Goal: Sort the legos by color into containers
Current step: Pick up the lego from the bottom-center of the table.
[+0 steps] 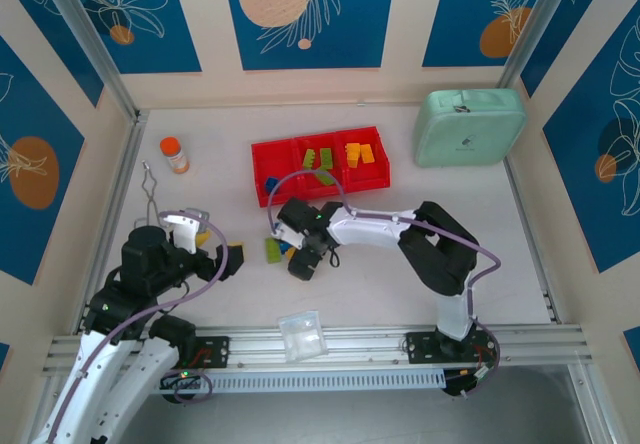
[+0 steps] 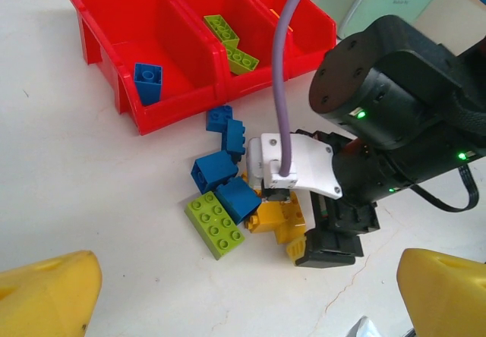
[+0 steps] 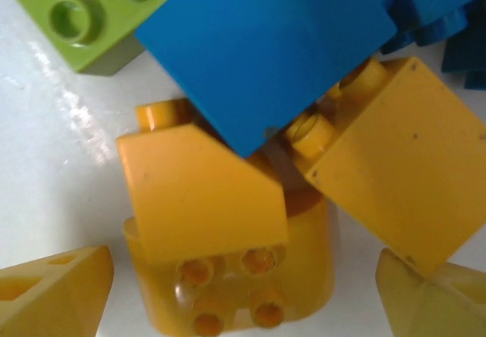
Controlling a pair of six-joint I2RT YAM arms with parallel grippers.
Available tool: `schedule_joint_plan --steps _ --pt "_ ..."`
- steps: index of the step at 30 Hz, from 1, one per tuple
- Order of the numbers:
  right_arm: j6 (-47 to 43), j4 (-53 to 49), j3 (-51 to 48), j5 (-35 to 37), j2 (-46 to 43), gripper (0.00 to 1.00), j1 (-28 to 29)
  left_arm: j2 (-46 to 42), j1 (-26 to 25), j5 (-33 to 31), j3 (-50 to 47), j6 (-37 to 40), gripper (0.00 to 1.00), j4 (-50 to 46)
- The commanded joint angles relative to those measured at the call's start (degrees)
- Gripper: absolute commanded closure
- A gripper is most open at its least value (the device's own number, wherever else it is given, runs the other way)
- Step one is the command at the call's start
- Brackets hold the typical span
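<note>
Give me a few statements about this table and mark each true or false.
1. A blue brick lies in the red tray's left compartment. True.
2. The middle compartment holds yellow bricks. False: green bricks lie there.
3. The right tool stands open over loose yellow bricks. True.
4. The left tool grips a green brick. False: it is open and empty.

red tray (image 2: 182, 103), blue brick (image 2: 148, 83) in its left bin, green bricks (image 2: 230, 42) in the middle, loose bricks (image 2: 216, 224) in front, right arm (image 2: 387, 117) above them, left fingers (image 2: 45, 295) apart
</note>
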Motion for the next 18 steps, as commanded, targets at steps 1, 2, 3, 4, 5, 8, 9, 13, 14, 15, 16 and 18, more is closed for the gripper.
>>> schedule_joint_plan --steps 1,2,3,4,5,8,9,13,14,15,16,18 --pt "-0.7 -1.6 1.9 2.5 2.2 0.11 1.3 -0.3 -0.5 0.9 0.3 0.8 0.01 0.4" --pt "-0.7 -1.5 2.0 3.5 2.6 0.12 1.6 -0.3 -0.5 1.1 0.2 0.7 0.01 0.4" --pt "-0.7 -1.6 2.1 4.2 3.3 0.13 1.9 -0.3 -0.5 1.1 0.3 0.8 0.01 0.4" --pt "-0.7 -1.8 2.3 4.8 3.8 0.14 2.0 -0.3 -0.5 1.2 0.2 0.8 0.01 0.4" --pt "-0.7 -2.1 2.5 5.3 4.4 0.15 2.0 -0.2 -0.5 1.3 0.2 0.8 0.01 0.4" --pt "0.1 -2.6 2.6 6.8 5.0 0.19 2.0 -0.1 -0.5 1.2 0.2 0.8 0.01 0.4" --pt "0.3 -2.9 2.5 7.3 5.0 0.2 1.8 -0.1 -0.5 1.2 0.2 0.8 0.01 0.5" --pt "1.8 -4.9 2.0 9.3 4.7 0.25 1.4 0.0 -0.5 1.2 0.2 0.8 0.01 0.5" --pt "2.0 -5.2 1.8 9.5 4.4 0.25 1.3 0.1 -0.5 1.3 0.2 0.8 0.01 0.5" --pt "2.4 -5.5 1.4 9.8 4.0 0.26 1.0 0.1 -0.5 1.4 0.2 0.8 0.01 0.5" --pt "2.7 -5.7 0.8 10.0 3.6 0.26 0.7 0.1 -0.5 1.4 0.1 0.8 0.01 0.5" --pt "3.6 -5.8 -0.1 9.8 2.6 0.27 0.1 0.1 -0.5 1.4 0.2 0.8 0.01 0.5"
